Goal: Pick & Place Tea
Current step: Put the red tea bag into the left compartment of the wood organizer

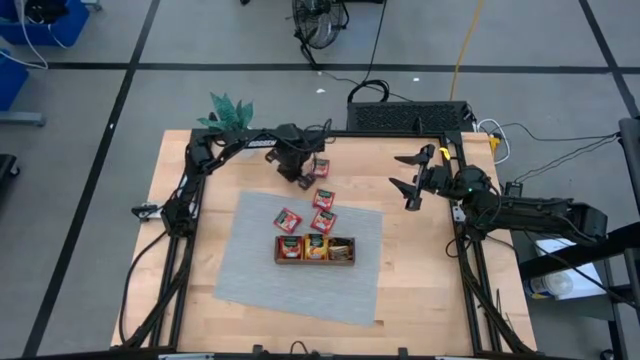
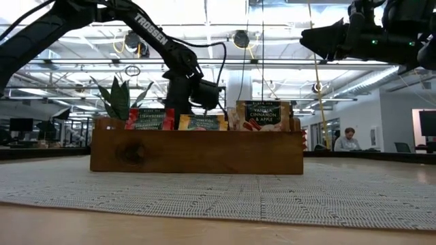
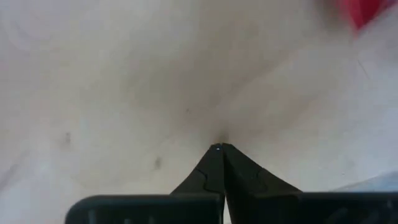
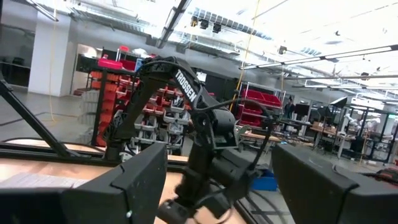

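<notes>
Several loose red tea sachets lie flat: one on bare wood (image 1: 321,165) beside my left gripper, the others on the grey mat (image 1: 323,198), (image 1: 322,221), (image 1: 288,220). More sachets stand upright in the brown wooden tray (image 1: 314,262), (image 2: 197,151): red, orange-yellow and a darker kind (image 2: 259,114). My left gripper (image 1: 303,180), (image 3: 219,147) is shut, pointing down at bare wood near the mat's far edge, with nothing visible between its fingers. A red blur (image 3: 364,12) shows beyond it. My right gripper (image 1: 408,173), (image 4: 221,155) hangs open and raised, right of the mat. My left gripper's shut fingertips (image 3: 214,155) point down at the bare wooden table top (image 3: 124,93). I cannot tell whether they touch it.
The grey mat (image 1: 300,285) covers the table's middle, and the tray sits on it. A green artificial plant (image 1: 230,108) stands at the far left corner. Bare wood lies right of the mat (image 1: 420,260). Black frame rails run along the table's left and right sides.
</notes>
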